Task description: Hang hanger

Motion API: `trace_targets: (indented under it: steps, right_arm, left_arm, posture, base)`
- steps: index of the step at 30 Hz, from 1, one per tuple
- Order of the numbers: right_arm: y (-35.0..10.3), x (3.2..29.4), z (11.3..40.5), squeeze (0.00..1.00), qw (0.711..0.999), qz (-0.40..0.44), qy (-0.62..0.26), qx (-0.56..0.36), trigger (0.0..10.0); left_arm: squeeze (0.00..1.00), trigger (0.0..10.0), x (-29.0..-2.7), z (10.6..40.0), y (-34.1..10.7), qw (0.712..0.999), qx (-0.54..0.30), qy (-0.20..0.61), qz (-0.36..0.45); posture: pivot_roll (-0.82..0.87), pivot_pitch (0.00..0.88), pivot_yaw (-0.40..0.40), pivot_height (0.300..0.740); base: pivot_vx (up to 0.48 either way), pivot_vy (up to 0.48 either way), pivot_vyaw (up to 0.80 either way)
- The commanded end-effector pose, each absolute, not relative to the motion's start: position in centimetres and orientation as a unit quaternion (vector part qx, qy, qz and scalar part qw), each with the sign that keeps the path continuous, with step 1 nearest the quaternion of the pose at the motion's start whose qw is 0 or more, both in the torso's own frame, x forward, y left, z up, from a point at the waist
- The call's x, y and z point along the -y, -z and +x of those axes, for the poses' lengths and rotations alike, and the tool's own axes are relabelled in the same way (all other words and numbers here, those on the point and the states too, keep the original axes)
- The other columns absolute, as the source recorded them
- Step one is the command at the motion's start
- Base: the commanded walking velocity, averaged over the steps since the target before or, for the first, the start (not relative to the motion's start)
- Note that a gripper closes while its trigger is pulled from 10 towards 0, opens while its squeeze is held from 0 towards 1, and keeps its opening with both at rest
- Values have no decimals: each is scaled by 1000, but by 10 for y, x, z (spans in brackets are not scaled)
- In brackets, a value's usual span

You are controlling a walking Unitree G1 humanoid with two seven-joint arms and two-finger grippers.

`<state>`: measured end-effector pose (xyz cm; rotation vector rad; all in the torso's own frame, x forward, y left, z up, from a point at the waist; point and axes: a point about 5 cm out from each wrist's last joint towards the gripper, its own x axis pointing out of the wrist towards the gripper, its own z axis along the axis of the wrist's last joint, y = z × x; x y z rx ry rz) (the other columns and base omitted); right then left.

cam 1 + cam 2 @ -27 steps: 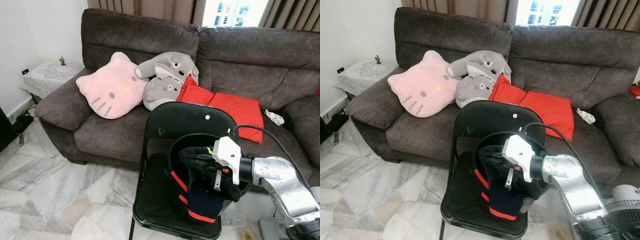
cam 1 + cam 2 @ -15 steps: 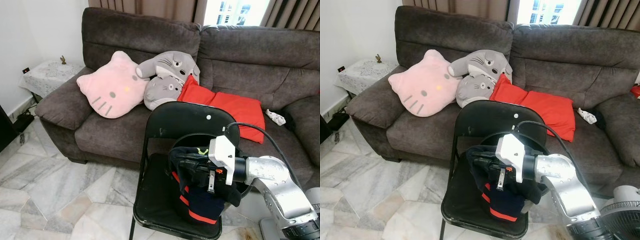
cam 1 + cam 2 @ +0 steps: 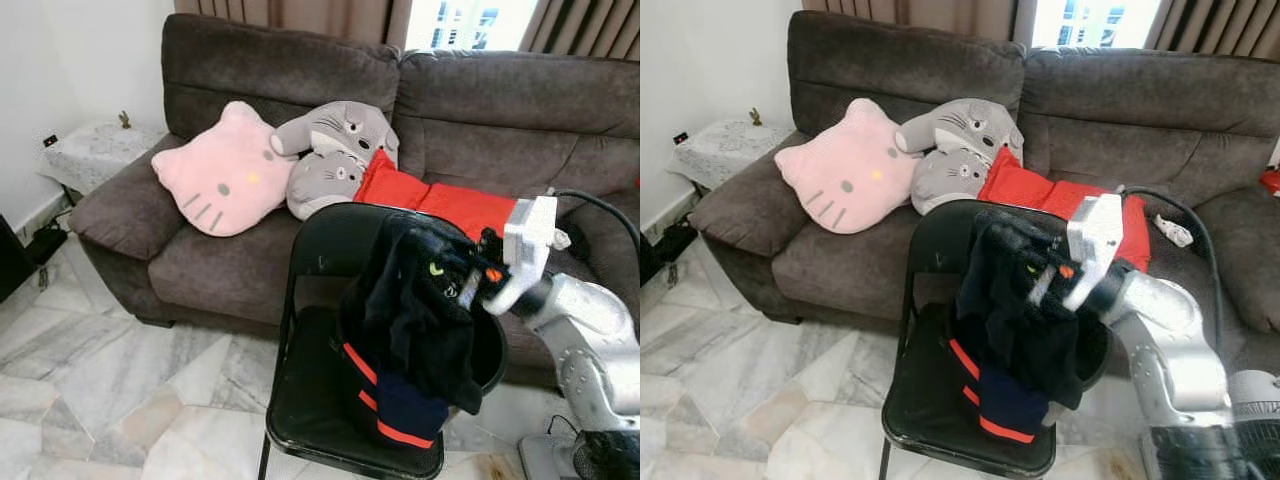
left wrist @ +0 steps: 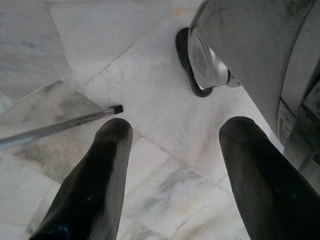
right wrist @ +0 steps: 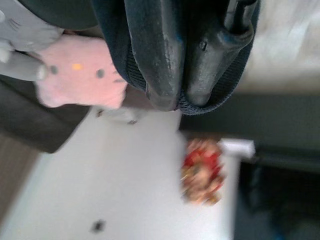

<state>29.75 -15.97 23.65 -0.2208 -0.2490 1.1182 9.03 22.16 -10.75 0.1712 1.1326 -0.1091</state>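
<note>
Brown sofa point(image 3: 300, 90) behind a black folding chair point(image 3: 330, 400). Right claw point(image 3: 478, 268), closed on a dark garment point(image 3: 415, 320), has lifted it above the seat; no hanger visible. Left claw point(image 4: 170, 175) hangs open over floor.

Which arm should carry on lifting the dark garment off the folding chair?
Right. The right gripper is shut on the dark garment, held above the folding chair. The left gripper hangs open over the floor.

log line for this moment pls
right end effector: shut on dark garment, raised above black folding chair | left end effector: open, idle over floor | hanger: not discernible
</note>
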Motion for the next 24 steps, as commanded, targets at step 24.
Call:
trace_targets:
  steps: [24]
  right_arm:
    - [-173,145,288,0,763,-177,-621,-30,0]
  left_arm:
    - [0,10000,-222,86,109,834,-544,55,75]
  posture:
    - [-28,29,-28,740]
  base:
    - [0,0,0]
